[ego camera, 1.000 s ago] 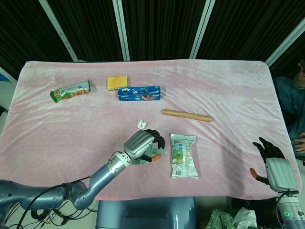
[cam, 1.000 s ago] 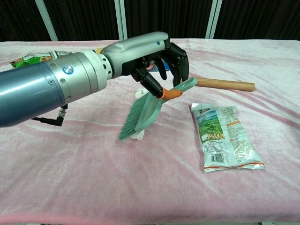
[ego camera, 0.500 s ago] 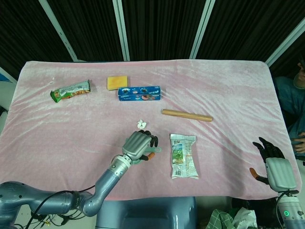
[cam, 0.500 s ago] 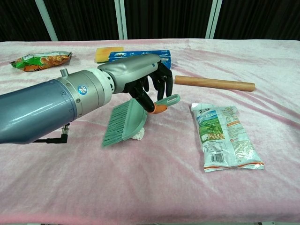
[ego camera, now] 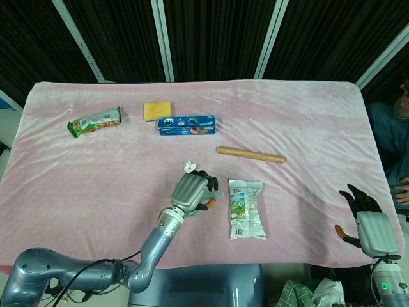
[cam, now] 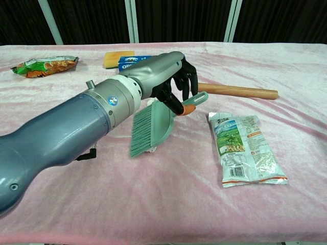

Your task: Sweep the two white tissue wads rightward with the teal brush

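Note:
My left hand [ego camera: 192, 190] grips the teal brush [cam: 153, 125] by its handle, just left of the snack bag. The bristles point down at the pink cloth. In the head view the hand hides most of the brush; only its handle end and a bit of teal under the hand show. One white tissue wad [ego camera: 189, 165] lies just beyond the hand. A second wad [cam: 152, 149] peeks out under the bristles in the chest view. My right hand [ego camera: 367, 220] is held up at the table's near right edge, fingers spread and holding nothing.
A green-and-white snack bag [cam: 245, 148] lies right of the brush. A wooden rod [cam: 237, 91] lies behind it. Further back are a blue cookie box [ego camera: 186, 125], a yellow sponge [ego camera: 156, 110] and a green snack bar [ego camera: 94, 121].
The left hand swung the brush left and down half a second ago, then carried it back to the right. The right hand has stayed still.

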Controlling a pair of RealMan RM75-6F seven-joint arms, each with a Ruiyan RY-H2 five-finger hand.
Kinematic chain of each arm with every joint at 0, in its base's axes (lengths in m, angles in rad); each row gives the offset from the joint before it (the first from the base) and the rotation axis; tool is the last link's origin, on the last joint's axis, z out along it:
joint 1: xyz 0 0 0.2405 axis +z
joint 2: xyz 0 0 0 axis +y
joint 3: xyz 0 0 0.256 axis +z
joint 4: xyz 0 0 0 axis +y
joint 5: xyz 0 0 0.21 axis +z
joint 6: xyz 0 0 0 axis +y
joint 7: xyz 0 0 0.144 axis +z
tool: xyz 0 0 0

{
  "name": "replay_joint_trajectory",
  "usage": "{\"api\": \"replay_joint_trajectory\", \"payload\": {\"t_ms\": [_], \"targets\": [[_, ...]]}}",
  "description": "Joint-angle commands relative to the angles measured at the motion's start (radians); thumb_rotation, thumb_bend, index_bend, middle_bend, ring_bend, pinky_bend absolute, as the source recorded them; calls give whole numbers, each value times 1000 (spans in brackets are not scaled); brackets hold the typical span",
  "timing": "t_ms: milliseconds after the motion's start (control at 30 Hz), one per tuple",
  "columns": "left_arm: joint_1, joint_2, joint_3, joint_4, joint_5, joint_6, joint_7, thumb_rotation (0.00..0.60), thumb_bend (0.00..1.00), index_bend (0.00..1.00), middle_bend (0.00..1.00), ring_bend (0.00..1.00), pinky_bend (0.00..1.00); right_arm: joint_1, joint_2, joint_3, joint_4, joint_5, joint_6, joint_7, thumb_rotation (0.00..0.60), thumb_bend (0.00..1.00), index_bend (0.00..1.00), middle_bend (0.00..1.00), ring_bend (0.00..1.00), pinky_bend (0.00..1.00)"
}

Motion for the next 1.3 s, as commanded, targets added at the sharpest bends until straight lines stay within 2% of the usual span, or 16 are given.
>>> {"api": "replay_joint_trajectory", "payload": {"t_ms": [33,300,467,600,700,800,867,1100,1300], "targets": [[-19,-55,-18,103,65,20,-46,600,425,635,666,311,357,0,1,-1,0,-1,-1,1,600,180,168,59,103,149],[-71,-107,-77,342,218,59,-220,600,426,634,668,317,357,0,4,-3,-3,-1,-4,3,600,180,168,59,103,149],[-97,-93,-120,436,315,143,-326,600,426,646,680,318,356,0,4,-3,-3,0,-5,3,600,180,168,59,103,149],[-103,-51,-116,505,369,161,-393,600,426,662,693,321,356,0,5,-4,-5,1,-7,4,600,181,168,59,103,149],[-90,13,-81,504,373,86,-425,600,426,663,700,328,370,0,5,-5,-7,0,-6,1,600,181,168,59,103,149],[-85,86,-40,481,366,-34,-467,600,426,664,702,332,371,-2,6,-5,-9,1,-3,0,600,180,168,59,103,149],[-83,152,-14,451,353,-148,-540,600,426,664,703,335,371,-2,6,-4,-9,5,-4,0,600,180,168,59,103,149],[-92,225,-24,404,302,-343,-807,600,426,662,695,334,371,0,8,-3,-11,10,-11,4,600,180,168,59,103,149],[-133,238,-9,435,341,-432,-913,600,426,665,695,335,371,-1,10,-3,-12,11,-12,7,600,181,168,58,103,149]]}}
